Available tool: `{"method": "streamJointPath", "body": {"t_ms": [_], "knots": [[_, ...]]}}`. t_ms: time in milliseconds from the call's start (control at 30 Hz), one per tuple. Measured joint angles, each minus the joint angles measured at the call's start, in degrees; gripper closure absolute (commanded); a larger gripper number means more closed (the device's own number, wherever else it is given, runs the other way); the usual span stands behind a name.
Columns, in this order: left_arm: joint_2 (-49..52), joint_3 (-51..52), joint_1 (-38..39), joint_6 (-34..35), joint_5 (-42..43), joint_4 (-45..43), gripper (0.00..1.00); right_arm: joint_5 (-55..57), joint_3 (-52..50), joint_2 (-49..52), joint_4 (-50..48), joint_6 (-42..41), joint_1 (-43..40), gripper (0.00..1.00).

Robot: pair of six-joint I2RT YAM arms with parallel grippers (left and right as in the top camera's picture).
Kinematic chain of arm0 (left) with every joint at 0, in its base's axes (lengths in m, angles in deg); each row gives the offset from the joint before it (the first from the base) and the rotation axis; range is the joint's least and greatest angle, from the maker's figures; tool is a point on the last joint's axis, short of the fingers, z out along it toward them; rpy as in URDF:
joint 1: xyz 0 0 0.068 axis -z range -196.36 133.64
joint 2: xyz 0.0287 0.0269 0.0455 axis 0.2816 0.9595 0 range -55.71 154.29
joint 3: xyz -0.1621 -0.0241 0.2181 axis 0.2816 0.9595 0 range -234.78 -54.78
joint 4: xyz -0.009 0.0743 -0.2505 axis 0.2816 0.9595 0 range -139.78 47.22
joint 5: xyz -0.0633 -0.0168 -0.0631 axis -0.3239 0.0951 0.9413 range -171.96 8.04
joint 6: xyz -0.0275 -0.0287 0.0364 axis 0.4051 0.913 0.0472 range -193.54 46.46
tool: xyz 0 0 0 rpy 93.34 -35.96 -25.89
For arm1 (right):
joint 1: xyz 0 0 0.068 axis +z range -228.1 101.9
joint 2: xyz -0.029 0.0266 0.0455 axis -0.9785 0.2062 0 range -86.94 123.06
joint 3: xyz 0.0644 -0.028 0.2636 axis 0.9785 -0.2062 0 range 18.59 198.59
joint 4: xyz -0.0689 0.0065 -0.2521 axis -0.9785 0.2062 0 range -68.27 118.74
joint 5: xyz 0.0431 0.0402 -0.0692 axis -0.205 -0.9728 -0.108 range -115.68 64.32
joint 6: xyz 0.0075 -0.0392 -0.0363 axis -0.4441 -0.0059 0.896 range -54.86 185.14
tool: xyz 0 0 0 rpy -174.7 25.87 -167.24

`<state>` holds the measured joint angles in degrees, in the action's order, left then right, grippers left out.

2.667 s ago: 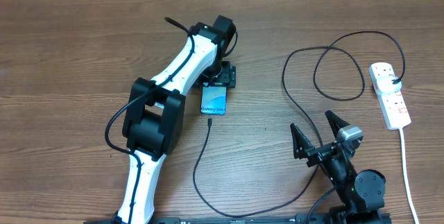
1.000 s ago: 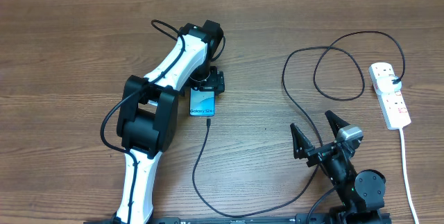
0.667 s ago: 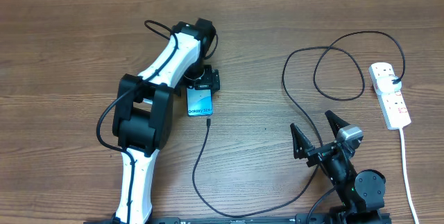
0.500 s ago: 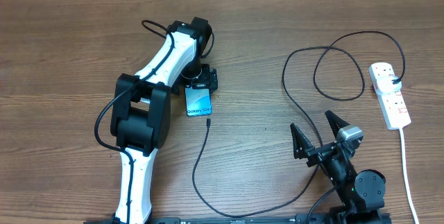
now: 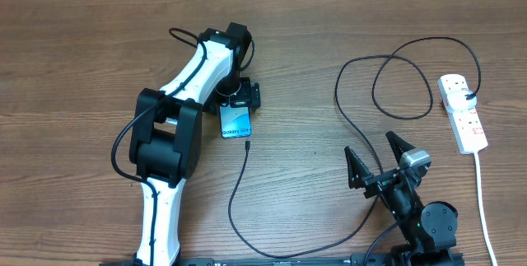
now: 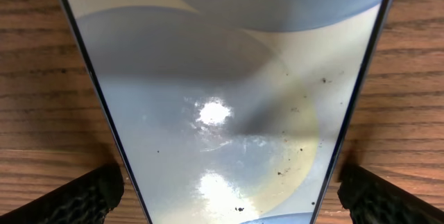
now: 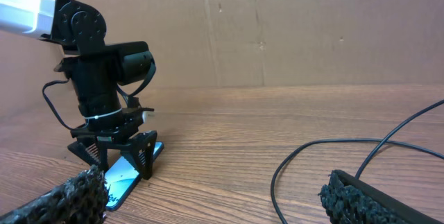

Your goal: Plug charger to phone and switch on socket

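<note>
- Wooden table (image 5: 74,44) fills the overhead view, and a cardboard wall (image 7: 291,30) stands behind it in the right wrist view.
- The phone (image 5: 235,123) lies flat on the table left of centre in the overhead frame, with its light-blue screen lit and facing up.
- The left gripper (image 5: 239,98) points straight down over the phone's upper end. In the left wrist view its open fingers (image 6: 90,193) sit on either side of the phone's long edges, so it does not hold the phone.
- The charger (image 5: 233,196) is a thin black cable. Its connector tip (image 5: 248,144) lies just beside the phone's lower right corner, and whether the two touch cannot be told.
- From the tip the cable runs down towards the bottom of the frame, sweeps right, then climbs and loops in the upper right.
- The socket (image 5: 464,122), a white power strip, lies at the right edge of the overhead frame, well apart from the phone. The charger's black plug (image 5: 471,95) sits in it, and a thick white cord (image 5: 482,204) trails down from its lower end.
- The right gripper (image 5: 367,141) is at the lower right, with its jaws spread wide and nothing between them. The cable passes close beside it.
</note>
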<state>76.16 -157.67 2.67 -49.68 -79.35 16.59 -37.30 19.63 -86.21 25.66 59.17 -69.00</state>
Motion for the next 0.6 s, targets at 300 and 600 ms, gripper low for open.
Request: {"method": "streamJointPath", "body": {"t_ms": [300, 600], "knots": [[-0.6, 1.1, 0.0, 0.2, -0.1, -1.3, 0.00, 0.0, 0.0, 0.0, 0.0, 0.0, 0.0, 0.00], [-0.9, 1.4, 0.0, 2.0, -0.3, -3.5, 0.05, 0.0, 0.0, 0.0, 0.0, 0.0, 0.0, 0.00]]}}
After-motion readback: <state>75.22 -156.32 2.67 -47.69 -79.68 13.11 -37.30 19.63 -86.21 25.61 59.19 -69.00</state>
